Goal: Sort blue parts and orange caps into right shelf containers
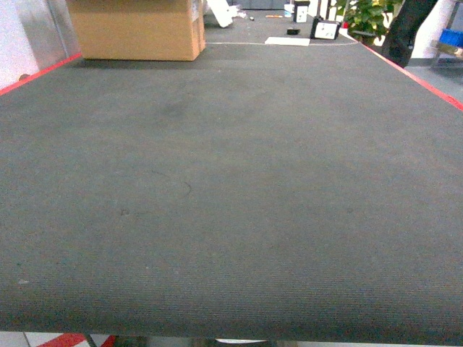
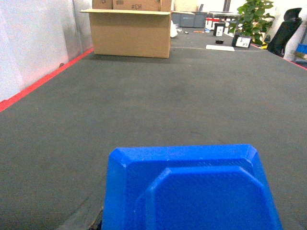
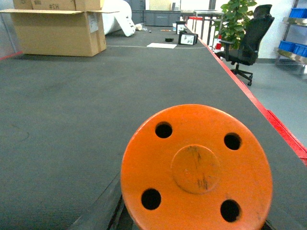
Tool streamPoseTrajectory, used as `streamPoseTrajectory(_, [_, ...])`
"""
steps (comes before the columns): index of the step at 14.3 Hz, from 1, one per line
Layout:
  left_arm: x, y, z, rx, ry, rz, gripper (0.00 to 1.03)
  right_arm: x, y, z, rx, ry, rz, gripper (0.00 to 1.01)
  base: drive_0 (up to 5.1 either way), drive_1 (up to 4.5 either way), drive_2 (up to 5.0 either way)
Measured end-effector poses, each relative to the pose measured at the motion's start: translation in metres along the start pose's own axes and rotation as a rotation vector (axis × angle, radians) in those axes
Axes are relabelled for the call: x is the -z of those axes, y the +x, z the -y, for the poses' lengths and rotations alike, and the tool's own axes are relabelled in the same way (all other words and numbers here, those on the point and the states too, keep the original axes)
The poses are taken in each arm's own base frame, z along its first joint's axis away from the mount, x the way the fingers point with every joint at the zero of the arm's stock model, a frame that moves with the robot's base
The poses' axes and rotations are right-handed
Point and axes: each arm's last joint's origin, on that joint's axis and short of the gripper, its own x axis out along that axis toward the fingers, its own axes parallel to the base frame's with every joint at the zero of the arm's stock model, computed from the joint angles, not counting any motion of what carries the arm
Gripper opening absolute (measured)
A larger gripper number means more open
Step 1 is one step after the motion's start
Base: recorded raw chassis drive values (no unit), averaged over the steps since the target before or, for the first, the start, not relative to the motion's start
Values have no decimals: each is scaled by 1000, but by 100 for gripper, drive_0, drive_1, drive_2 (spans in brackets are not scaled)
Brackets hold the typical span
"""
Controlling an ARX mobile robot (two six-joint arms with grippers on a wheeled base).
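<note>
blue part (image 2: 192, 189) fills the left wrist view, orange cap (image 3: 196, 167) the right; fingers hidden, grip cannot be told

Blue part (image 2: 192, 191); orange cap (image 3: 196, 167); dark grey carpet (image 1: 231, 188), red border.

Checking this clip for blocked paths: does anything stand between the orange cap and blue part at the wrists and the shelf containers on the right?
Hard to settle. The orange cap and blue part fill the wrist views. Blue containers sit on a far-right shelf; an office chair stands on the floor roughly that way.
</note>
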Motion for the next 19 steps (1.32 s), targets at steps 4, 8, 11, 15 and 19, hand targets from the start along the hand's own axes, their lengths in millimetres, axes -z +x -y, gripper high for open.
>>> streamPoseTrajectory(4, [0,0,0,-1,0,0,44,0,0,0,0,0,0,43,-168,-168,-168])
streamPoseTrajectory(8, [0,0,0,-1,0,0,44,0,0,0,0,0,0,43,-154,-154,-154])
streamPoseTrajectory(11, [0,0,0,-1,0,0,44,0,0,0,0,0,0,43,-175,-175,-175])
streamPoseTrajectory(15, [0,0,0,0,0,0,44,0,0,0,0,0,0,43,-153,-153,-153])
streamPoseTrajectory(19, [0,0,0,0,0,0,43,0,0,0,0,0,0,43,-159,-159,-159])
